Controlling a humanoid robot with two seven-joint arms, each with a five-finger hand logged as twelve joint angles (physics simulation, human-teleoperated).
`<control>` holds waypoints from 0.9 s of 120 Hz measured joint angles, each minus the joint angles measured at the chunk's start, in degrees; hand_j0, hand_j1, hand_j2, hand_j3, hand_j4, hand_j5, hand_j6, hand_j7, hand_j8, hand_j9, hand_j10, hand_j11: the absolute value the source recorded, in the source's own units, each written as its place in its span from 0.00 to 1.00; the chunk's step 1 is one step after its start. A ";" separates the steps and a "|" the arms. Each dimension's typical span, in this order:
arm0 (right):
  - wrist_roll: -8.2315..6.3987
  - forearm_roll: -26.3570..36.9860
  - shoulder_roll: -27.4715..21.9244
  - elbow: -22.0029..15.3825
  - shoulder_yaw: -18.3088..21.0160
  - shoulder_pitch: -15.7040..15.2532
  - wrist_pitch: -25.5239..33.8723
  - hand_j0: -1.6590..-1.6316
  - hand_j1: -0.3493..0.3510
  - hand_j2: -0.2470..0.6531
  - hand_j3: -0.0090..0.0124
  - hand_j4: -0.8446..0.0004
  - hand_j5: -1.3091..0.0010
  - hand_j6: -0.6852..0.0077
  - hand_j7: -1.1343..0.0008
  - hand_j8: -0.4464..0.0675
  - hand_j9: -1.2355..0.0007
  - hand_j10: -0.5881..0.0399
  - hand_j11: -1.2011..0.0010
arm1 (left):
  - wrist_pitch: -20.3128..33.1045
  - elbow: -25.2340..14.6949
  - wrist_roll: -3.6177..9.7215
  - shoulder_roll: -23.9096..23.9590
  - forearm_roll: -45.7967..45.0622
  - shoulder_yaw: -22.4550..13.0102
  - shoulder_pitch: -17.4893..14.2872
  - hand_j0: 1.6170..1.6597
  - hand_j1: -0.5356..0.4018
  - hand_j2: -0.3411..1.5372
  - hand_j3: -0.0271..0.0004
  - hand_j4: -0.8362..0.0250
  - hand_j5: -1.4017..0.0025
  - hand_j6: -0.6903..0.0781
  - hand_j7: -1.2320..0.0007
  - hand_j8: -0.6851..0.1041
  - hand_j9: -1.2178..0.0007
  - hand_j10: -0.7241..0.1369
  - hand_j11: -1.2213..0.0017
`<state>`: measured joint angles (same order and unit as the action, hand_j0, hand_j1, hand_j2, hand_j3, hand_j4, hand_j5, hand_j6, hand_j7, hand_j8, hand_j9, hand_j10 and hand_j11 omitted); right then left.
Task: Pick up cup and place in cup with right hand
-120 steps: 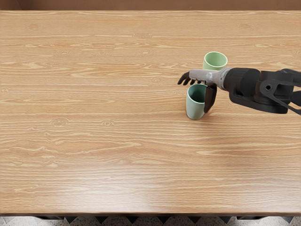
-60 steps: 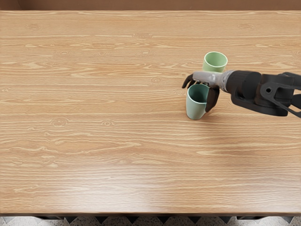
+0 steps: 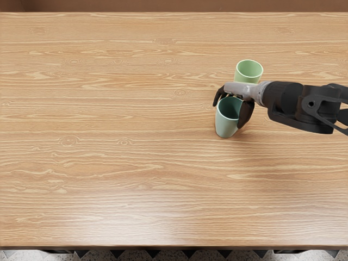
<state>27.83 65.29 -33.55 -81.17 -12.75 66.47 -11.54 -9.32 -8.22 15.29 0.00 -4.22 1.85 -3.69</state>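
Nearest, at 6 o'clock, beneath the front edge of the wooden table (image 3: 109, 168): a narrow strip of patterned floor (image 3: 103, 255). Farther in, on the wood near that edge, only a pale sheen.

Between 2 and 3 o'clock from the table's middle: the teal cup (image 3: 224, 126), upright on the wood, mouth up, with dark shade inside. Just past its mouth, at about 2 o'clock: the right hand (image 3: 238, 90), on the dark arm (image 3: 285, 97) reaching in from 3 o'clock. Curled in narrow around the teal cup, with dark fingers (image 3: 218, 98) at its left and far rim and the thumb (image 3: 246, 115) against its right side, holding it between them.

Farther off, just short of 2 o'clock: the light green cup (image 3: 249, 71), upright, separate from the teal one, partly hidden low down behind the hand. Farthest, along 12 o'clock, past the back edge: a plain brown band (image 3: 163, 5).
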 joint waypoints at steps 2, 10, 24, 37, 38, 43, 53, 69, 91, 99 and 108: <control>0.00 -0.02 0.00 0.01 -0.02 0.01 -0.01 0.12 0.62 0.28 0.43 0.47 0.55 0.53 0.49 0.32 0.52 0.28 0.51 | 0.00 -0.01 0.00 0.00 0.00 0.00 0.00 0.96 0.94 0.18 0.98 0.97 1.00 0.90 1.00 0.87 1.00 0.84 1.00; 0.01 -0.16 -0.01 0.02 -0.11 0.05 -0.02 0.12 0.63 0.29 0.45 0.46 0.53 0.55 0.47 0.34 0.50 0.31 0.49 | 0.00 0.00 0.00 0.00 0.00 0.00 0.00 0.96 0.94 0.18 0.99 0.97 1.00 0.90 1.00 0.87 1.00 0.84 1.00; 0.02 -0.90 -0.15 0.03 -0.33 0.38 -0.24 0.12 0.63 0.29 0.45 0.45 0.51 0.57 0.45 0.38 0.48 0.33 0.46 | 0.00 0.03 0.00 0.00 0.00 0.00 0.00 0.96 0.94 0.18 0.99 0.97 1.00 0.90 1.00 0.87 1.00 0.84 1.00; 0.03 -3.62 -0.35 0.06 -0.60 1.25 -0.62 0.14 0.62 0.24 0.42 0.46 0.50 0.59 0.44 0.40 0.47 0.35 0.45 | 0.00 0.00 0.00 0.00 0.00 0.00 0.00 0.96 0.94 0.18 0.99 0.97 1.00 0.90 1.00 0.87 1.00 0.84 1.00; 0.03 -3.88 -0.36 0.07 -0.62 1.36 -0.66 0.15 0.62 0.24 0.42 0.46 0.50 0.59 0.44 0.40 0.47 0.34 0.45 | 0.00 0.00 0.00 0.00 0.00 0.00 0.00 0.96 0.94 0.18 0.99 0.97 1.00 0.90 1.00 0.87 1.00 0.84 1.00; 0.03 -5.26 -0.40 0.25 -0.69 2.02 -1.04 0.16 0.61 0.23 0.41 0.46 0.49 0.58 0.44 0.40 0.47 0.34 0.45 | 0.00 0.01 0.00 0.00 0.00 0.00 0.00 0.96 0.94 0.18 0.99 0.97 1.00 0.90 1.00 0.87 1.00 0.84 1.00; 0.03 -7.64 -0.47 0.78 -0.77 3.46 -1.59 0.17 0.60 0.23 0.41 0.46 0.49 0.58 0.43 0.39 0.47 0.33 0.45 | 0.00 0.02 0.00 0.00 0.00 0.00 0.00 0.96 0.94 0.18 0.99 0.97 1.00 0.90 1.00 0.87 1.00 0.84 1.00; 0.08 -10.91 -1.66 1.35 -0.89 5.55 -1.84 0.21 0.58 0.20 0.40 0.45 0.49 0.56 0.43 0.38 0.46 0.32 0.45 | 0.00 0.00 0.00 0.00 0.00 0.00 0.00 0.96 0.94 0.18 0.99 0.97 1.00 0.90 1.00 0.87 1.00 0.84 1.00; 0.11 -13.72 -3.73 2.55 -3.73 6.79 -1.71 0.23 0.56 0.20 0.42 0.43 0.49 0.55 0.43 0.35 0.46 0.30 0.45 | 0.00 0.00 0.00 0.00 0.00 0.00 0.00 0.96 0.94 0.18 0.99 0.97 1.00 0.90 1.00 0.87 1.00 0.84 1.00; 0.12 -14.73 -4.68 3.04 -4.86 7.30 -1.58 0.23 0.55 0.19 0.42 0.42 0.49 0.54 0.43 0.34 0.46 0.29 0.45 | 0.00 0.00 0.00 0.00 0.00 0.00 0.00 0.96 0.94 0.18 0.99 0.97 1.00 0.90 1.00 0.87 1.00 0.84 1.00; 0.12 -15.32 -5.71 3.67 -6.51 7.57 -1.27 0.24 0.55 0.19 0.42 0.42 0.49 0.54 0.43 0.34 0.46 0.29 0.45 | 0.00 0.00 0.00 0.00 0.00 0.00 0.00 0.96 0.94 0.18 0.99 0.97 1.00 0.90 1.00 0.87 1.00 0.84 1.00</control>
<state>27.95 49.97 -39.26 -77.50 -19.25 74.03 -12.81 -9.32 -8.21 15.29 0.00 -4.22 1.85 -3.69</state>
